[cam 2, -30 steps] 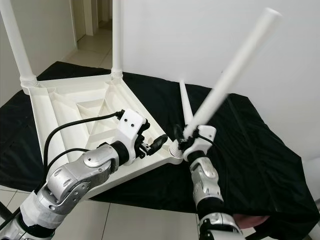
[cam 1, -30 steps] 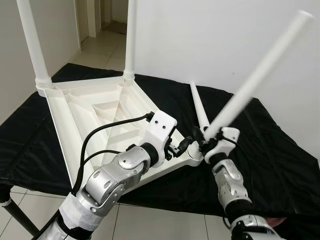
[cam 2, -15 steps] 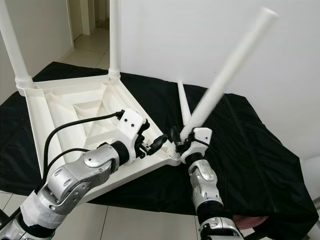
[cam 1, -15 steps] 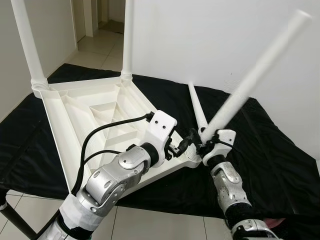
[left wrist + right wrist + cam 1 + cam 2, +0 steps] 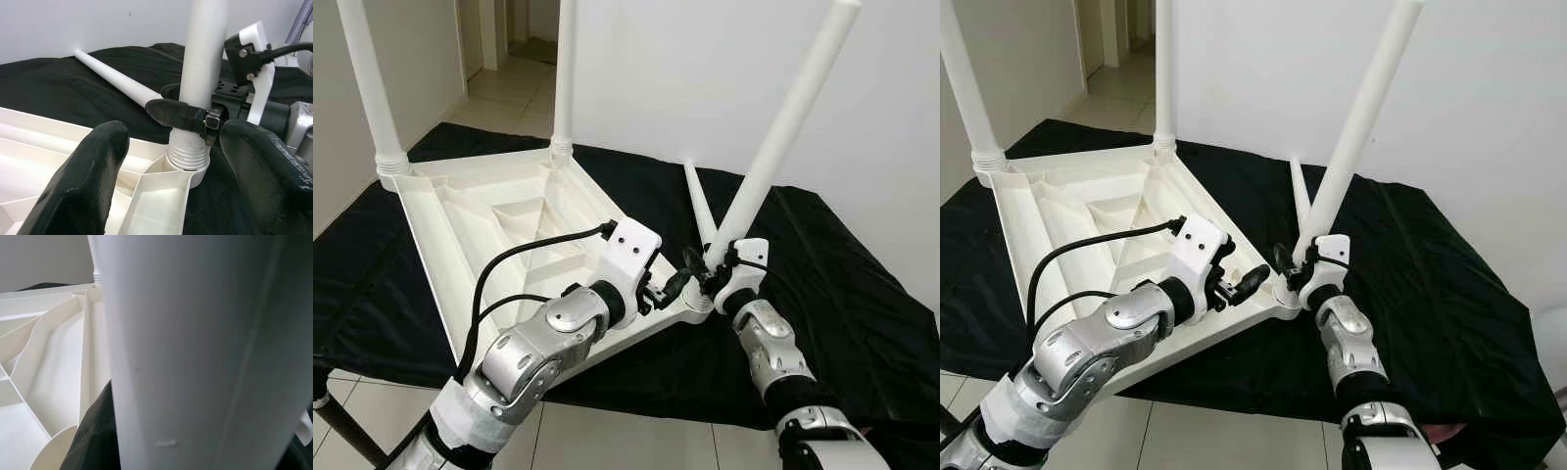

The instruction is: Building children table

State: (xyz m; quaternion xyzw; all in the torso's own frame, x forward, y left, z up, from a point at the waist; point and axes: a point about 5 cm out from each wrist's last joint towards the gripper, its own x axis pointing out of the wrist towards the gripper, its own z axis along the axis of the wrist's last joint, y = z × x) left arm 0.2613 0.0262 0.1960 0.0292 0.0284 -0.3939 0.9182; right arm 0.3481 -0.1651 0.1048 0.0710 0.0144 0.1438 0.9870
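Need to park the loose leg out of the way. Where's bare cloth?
Free: black cloth right of the loose leg, out to the edge. Crowded: near corner of the tabletop, where left gripper and right gripper meet at the held leg.

Upturned children table (image 5: 499, 211) lay on the bench (image 5: 862, 294), taking the left and centre of the frame. Two fitted legs (image 5: 374, 93) stood at its far corners, upper left. Third leg (image 5: 788, 122) rose from the near right corner socket, leaning to upper right. Loose leg (image 5: 701, 208) lay on the bench just behind that corner. Left claw (image 5: 668, 287) sat left of the socket, right claw (image 5: 710, 266) at the leg's base.
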